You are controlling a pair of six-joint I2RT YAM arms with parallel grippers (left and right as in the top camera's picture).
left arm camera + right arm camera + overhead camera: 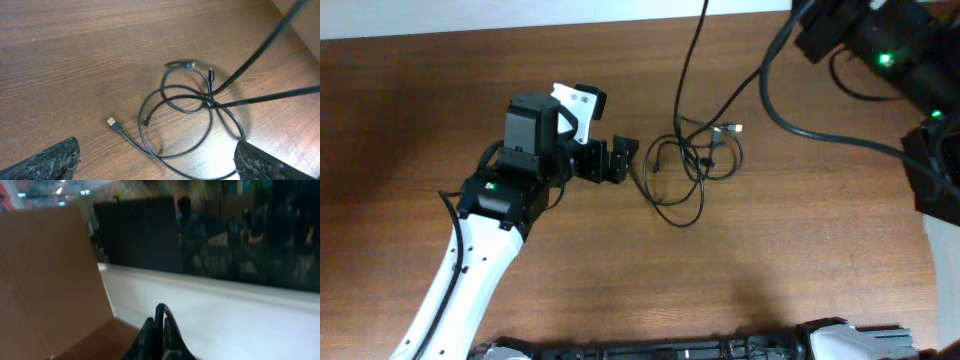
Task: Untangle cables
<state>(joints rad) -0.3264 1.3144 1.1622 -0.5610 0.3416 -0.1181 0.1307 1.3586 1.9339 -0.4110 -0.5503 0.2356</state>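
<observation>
Overhead and wrist views. The cables (209,102) lie in a loose tangle of overlapping loops on the wooden table (800,250), just beside the left gripper (630,160), whose jaws are spread wide and hold nothing. A silver plug (112,121) rests at the edge of the tangle. Two taut strands rise from the knot. The right gripper (161,337), lifted off the table, has its jaws pressed together, pinching a strand of the cables.
</observation>
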